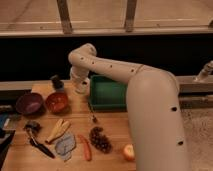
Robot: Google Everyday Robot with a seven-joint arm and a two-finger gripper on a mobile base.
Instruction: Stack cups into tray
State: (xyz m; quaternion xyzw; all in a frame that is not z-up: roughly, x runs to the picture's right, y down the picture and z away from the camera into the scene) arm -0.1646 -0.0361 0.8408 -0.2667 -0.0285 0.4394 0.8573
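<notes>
The green tray [107, 94] sits at the back of the wooden table, right of centre. The small dark cup [56, 81] stands at the back left, behind the orange-red bowl. My gripper [82, 88] hangs down from the white arm, just left of the tray's left rim and raised over the table. A pale round shape at its lower end may be the cream-white cup, but I cannot tell it apart from the gripper.
A purple bowl [29, 103] and an orange-red bowl [56, 101] stand at the left. In front lie bananas [60, 129], a grey cloth [65, 145], a dark brush [38, 138], a red pepper [85, 147], grapes [100, 139], an orange fruit [129, 151] and a small utensil [92, 114].
</notes>
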